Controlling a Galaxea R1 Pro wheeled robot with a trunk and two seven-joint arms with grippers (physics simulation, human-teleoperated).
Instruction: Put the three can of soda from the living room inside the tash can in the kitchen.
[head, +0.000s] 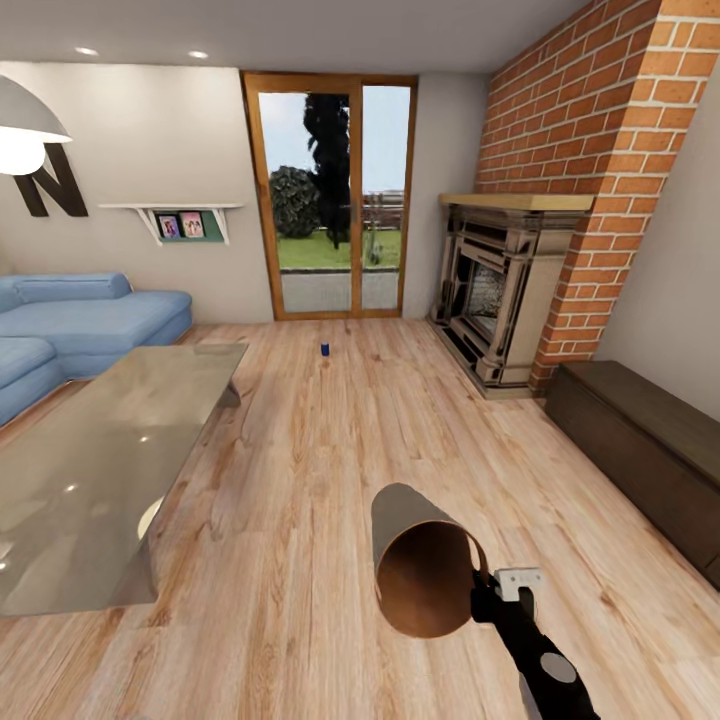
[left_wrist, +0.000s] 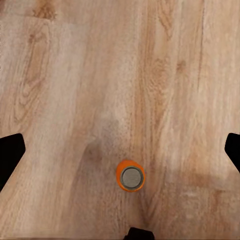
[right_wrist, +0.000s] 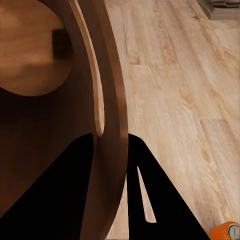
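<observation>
From the head view, the right gripper (head: 478, 590) holds the tash can (head: 425, 565) by its rim, tipped so its brown inside faces us, above the wood floor (head: 300, 450). A dark blue can of soda (head: 325, 348) stands far off on the floor near the glass doors (head: 335, 195), past the glass table (head: 90, 470) and the blue sofa (head: 80, 320). The left wrist view looks straight down on an orange can of soda (left_wrist: 131, 176) standing upright on the floor, with the left fingers (left_wrist: 11, 152) spread wide on either side of it and well apart from it. To pick it up well, I think the hand should come down straight over the can and squeeze its middle. The right wrist view shows the right fingers (right_wrist: 107, 200) pinching the bin's wall, one inside and one outside, and an orange can (right_wrist: 227, 231) at the corner, which the head view misses.
</observation>
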